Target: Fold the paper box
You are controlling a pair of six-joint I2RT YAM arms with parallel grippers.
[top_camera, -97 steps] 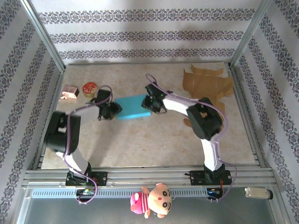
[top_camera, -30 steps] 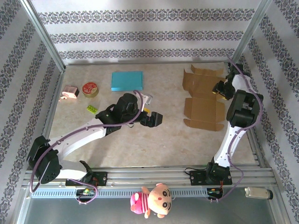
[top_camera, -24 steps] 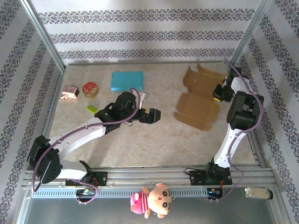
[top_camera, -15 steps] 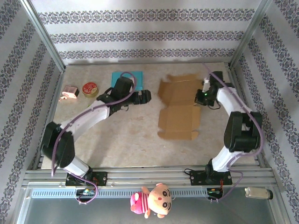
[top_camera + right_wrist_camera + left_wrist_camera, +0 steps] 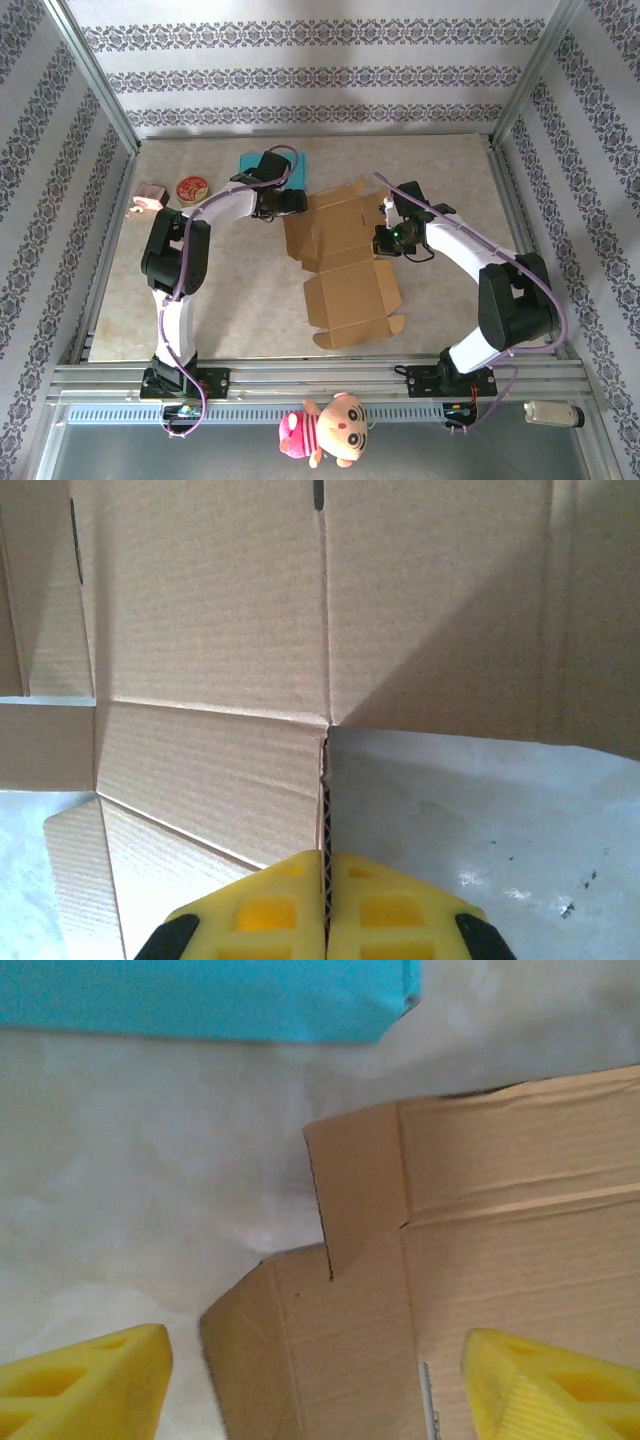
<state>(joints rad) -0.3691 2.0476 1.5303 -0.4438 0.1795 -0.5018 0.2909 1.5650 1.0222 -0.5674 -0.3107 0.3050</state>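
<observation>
The brown corrugated cardboard box blank [image 5: 345, 270] lies opened out flat in the middle of the beige marbled table [image 5: 230, 300]. It runs from a far-left corner just beside the turquoise flat box [image 5: 247, 163] down towards the near edge, with its flaps splayed around it. The right gripper [image 5: 390, 238] is at the blank's right side. Seen from its wrist, its yellow fingers [image 5: 270, 910] are pressed together on the thin fluted edge of a flap, right where a cut meets a crease, so it is pinching the cardboard. The left gripper [image 5: 292, 200] hangs over the far-left corner. Its fingers [image 5: 90, 1380] are spread wide, one to each side of a notched flap [image 5: 350, 1190], and I see no contact with it.

I'd judge this sheet light and thin, stiff across the plain panels but ready to hinge along the scored lines. It looks likely to skate on the smooth tabletop if pushed from one side alone, so having one arm pin it while the other lifts makes sense. The edges are the place to take it: a flap's free rim, close to a crease, where a pinch gets both faces. Squeezing hard mid-panel would probably crush the flutes and leave a false fold. Off to the far left, well apart from the work, sit a round red tin [image 5: 191, 188] and a small pink object [image 5: 150, 197]
</observation>
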